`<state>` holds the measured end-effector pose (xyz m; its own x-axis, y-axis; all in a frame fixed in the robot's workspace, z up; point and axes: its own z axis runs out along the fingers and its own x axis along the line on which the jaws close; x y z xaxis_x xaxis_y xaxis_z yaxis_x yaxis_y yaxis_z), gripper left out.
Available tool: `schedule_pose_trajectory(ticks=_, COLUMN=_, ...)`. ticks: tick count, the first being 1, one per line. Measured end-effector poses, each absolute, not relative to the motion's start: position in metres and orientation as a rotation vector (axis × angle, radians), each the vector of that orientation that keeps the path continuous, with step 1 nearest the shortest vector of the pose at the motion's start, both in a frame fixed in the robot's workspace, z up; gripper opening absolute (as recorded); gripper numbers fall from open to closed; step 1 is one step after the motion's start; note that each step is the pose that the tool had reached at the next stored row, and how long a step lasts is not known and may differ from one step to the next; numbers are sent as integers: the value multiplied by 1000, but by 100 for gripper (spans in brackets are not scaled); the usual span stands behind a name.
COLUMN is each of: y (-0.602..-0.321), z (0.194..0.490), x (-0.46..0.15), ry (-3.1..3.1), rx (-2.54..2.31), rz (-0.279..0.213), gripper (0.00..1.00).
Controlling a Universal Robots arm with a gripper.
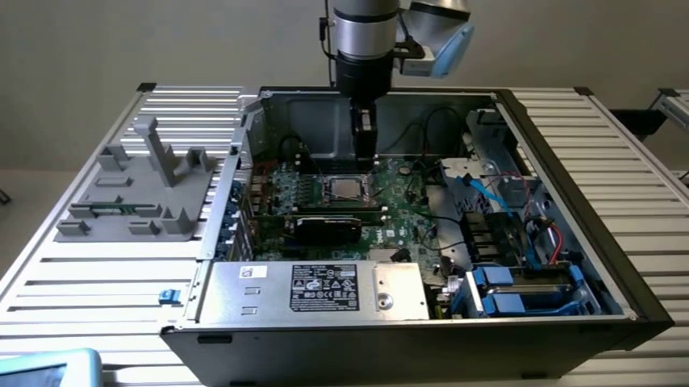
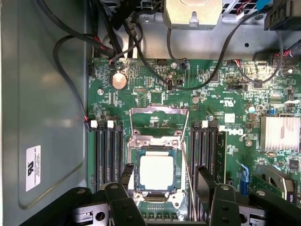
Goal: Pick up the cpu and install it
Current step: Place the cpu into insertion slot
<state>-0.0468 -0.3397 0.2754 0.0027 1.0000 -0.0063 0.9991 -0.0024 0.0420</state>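
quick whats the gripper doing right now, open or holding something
gripper: open, holding nothing, poised over the small square silvery-beige metal-topped cpu that lies on the green motherboard

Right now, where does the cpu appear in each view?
Exterior view: the cpu lies in the socket, near the middle of the open computer case.
Wrist view: the cpu lies in the socket, between the two banks of memory slots.
Shared landmark: the green motherboard around it.
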Motion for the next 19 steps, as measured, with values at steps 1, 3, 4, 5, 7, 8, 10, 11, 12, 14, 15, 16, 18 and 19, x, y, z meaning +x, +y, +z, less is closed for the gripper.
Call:
schedule_pose_trajectory(ticks=1, y=-340, z=275, x=-47, ry=2195, rx=2201, rz=39, gripper=64)
schedule_pose_trajectory(ticks=3, y=-340, z=275, x=-47, ry=2195, rx=2201, rz=40, gripper=64)
schedule_pose_trajectory(ticks=4, y=-340, z=275, x=-47, ry=2195, rx=2201, rz=40, gripper=64)
schedule_pose_trajectory(ticks=5, y=-340, z=275, x=-47, ry=2195, rx=2201, rz=40, gripper=64)
schedule_pose_trajectory(ticks=7, y=-340, z=275, x=-46, ry=2196, rx=2202, rz=41, gripper=64)
schedule_pose_trajectory(ticks=8, y=-340, z=275, x=-46, ry=2196, rx=2202, rz=41, gripper=64)
schedule_pose_trajectory(ticks=10, y=-340, z=275, x=-45, ry=2196, rx=2202, rz=42, gripper=64)
schedule_pose_trajectory(ticks=11, y=-340, z=275, x=-44, ry=2196, rx=2202, rz=42, gripper=64)
schedule_pose_trajectory(ticks=12, y=-340, z=275, x=-44, ry=2197, rx=2202, rz=43, gripper=64)
schedule_pose_trajectory(ticks=14, y=-340, z=275, x=-42, ry=2197, rx=2203, rz=43, gripper=64)
schedule_pose_trajectory(ticks=15, y=-340, z=275, x=-42, ry=2197, rx=2203, rz=43, gripper=64)
schedule_pose_trajectory(ticks=16, y=-340, z=275, x=-42, ry=2197, rx=2203, rz=43, gripper=64)
schedule_pose_trajectory(ticks=18, y=-340, z=275, x=-42, ry=2197, rx=2203, rz=43, gripper=64)
schedule_pose_trajectory(ticks=19, y=-340, z=275, x=-42, ry=2197, rx=2203, rz=43, gripper=64)
